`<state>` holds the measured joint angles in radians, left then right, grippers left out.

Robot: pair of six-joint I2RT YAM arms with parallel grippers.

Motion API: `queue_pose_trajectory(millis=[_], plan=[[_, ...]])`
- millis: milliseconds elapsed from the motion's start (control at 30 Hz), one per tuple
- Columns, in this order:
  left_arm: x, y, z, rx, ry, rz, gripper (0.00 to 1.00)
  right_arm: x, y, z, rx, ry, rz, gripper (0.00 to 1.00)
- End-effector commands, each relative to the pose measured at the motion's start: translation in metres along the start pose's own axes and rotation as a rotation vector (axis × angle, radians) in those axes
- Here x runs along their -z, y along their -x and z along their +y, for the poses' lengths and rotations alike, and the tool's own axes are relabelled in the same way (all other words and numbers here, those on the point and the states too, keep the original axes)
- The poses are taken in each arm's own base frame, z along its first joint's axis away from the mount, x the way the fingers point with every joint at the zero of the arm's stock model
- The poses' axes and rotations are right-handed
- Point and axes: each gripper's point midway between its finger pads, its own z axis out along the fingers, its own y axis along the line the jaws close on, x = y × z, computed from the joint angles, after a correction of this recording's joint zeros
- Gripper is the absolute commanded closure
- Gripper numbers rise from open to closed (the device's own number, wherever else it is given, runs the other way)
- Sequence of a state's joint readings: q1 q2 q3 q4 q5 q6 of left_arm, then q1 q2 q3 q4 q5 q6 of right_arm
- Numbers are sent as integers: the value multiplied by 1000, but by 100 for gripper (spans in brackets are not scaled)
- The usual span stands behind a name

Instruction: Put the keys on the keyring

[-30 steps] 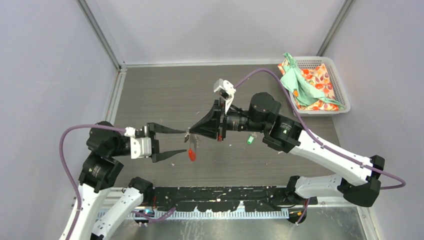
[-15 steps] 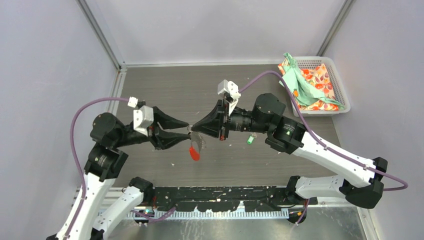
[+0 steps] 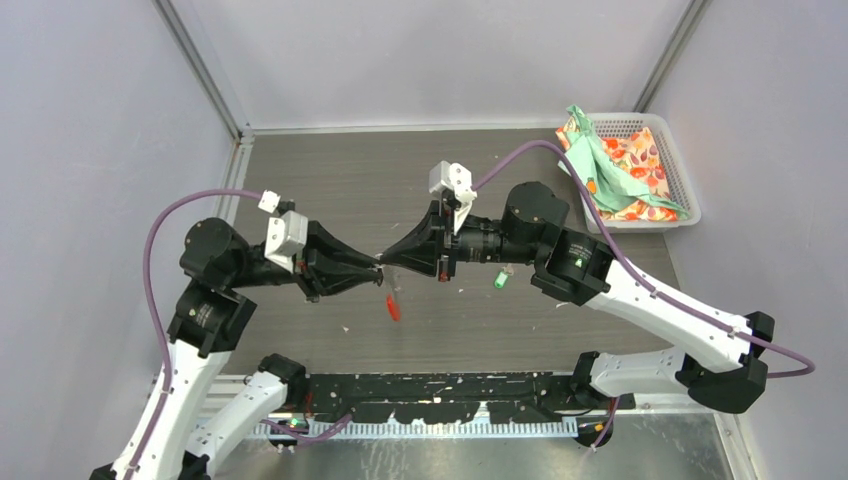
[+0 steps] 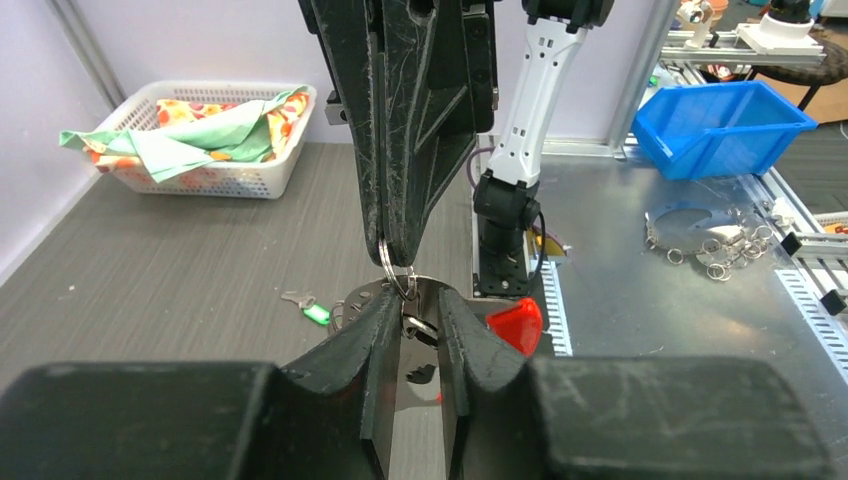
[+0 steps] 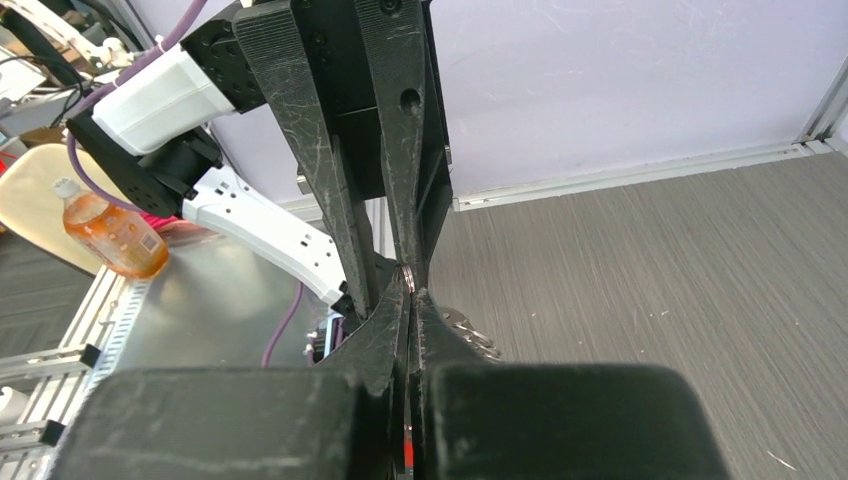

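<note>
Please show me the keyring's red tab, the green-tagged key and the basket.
keyring's red tab [image 4: 513,325]: left wrist view, its middle.
green-tagged key [image 3: 500,281]: top external view, its green tag.
basket [image 3: 678,172]: top external view, right wall.

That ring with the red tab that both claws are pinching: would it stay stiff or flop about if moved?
Likely floppy: the keyring lets its red tab hang loose below where the left gripper and right gripper pinch it. It is probably light, since two small pinches alone hold it up. The thin metal may be slippery.

Bright, even, diffuse light; faint soft shadows on table [image 3: 330,180]. Top view sharp. Wrist views: left gripper [image 4: 413,310] base blurred near lens.
</note>
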<state>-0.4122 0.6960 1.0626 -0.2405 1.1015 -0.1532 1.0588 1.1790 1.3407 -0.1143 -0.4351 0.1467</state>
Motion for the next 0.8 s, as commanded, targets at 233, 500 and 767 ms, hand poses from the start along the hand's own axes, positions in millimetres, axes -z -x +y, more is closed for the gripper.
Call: queue_pose_trajectory(millis=[233,500,767], plan=[[2,15,0,-41,35,-30,98,0,12,7,41,28,-15,99],[4,10,1,-33,51,-15,99,2,11,15,16,68,-6,98],[10,-12,-13,-117,-30,65,99,14,15,27,-81,103,90,75]])
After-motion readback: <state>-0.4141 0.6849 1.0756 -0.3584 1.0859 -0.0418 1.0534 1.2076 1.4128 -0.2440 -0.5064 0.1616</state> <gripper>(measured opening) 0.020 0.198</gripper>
